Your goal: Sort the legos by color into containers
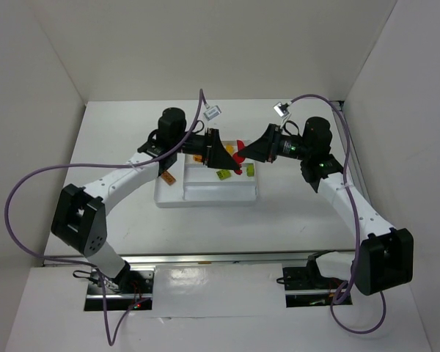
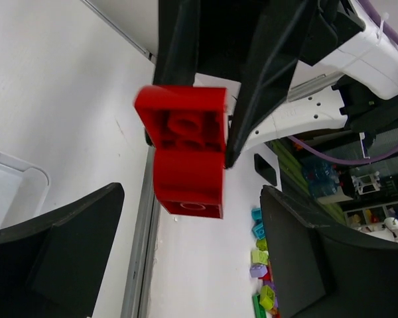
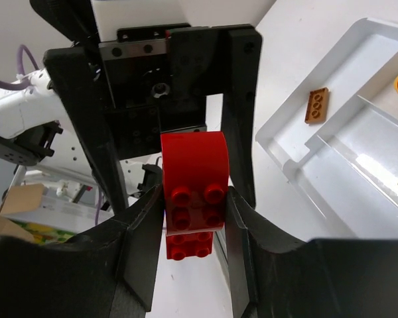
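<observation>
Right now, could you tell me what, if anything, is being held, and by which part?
The right gripper clamps the red lego's sides at the end nearest its wrist; the left gripper is open.

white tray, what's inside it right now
An orange brick lies in the side section, a lime green brick in a long section. The left tool and right tool cover the far sections, partly hiding the rest.

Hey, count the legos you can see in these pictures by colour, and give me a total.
Red legos: 1, maybe two joined bricks, in the right claw
Lime green legos: 2
Orange legos: 2
Yellow legos: 1
Total: 6 showing, plus a pile of mixed colours off the tray; part of the tray is hidden.
</observation>
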`<action>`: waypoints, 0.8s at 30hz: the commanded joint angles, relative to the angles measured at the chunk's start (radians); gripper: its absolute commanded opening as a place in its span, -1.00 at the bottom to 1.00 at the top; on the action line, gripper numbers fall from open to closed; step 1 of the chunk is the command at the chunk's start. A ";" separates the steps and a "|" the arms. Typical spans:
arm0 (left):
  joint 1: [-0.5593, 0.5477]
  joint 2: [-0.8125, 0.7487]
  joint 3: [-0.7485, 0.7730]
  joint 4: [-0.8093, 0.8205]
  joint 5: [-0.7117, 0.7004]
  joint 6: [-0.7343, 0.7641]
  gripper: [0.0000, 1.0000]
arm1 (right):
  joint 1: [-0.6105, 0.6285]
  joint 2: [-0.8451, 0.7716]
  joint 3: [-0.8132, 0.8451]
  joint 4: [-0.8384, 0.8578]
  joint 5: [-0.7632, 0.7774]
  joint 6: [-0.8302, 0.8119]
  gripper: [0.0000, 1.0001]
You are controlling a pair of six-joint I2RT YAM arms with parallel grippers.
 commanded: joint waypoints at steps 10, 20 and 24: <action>-0.018 0.039 0.057 0.110 0.022 -0.038 -0.68 | 0.009 -0.005 0.007 0.031 0.000 -0.015 -0.75; 0.100 -0.067 -0.036 -0.120 0.004 0.120 -1.00 | 0.000 -0.062 0.028 -0.167 0.294 -0.093 -0.82; 0.194 -0.107 -0.104 -0.111 0.024 0.111 -1.00 | 0.000 -0.062 0.028 -0.203 0.331 -0.116 -0.79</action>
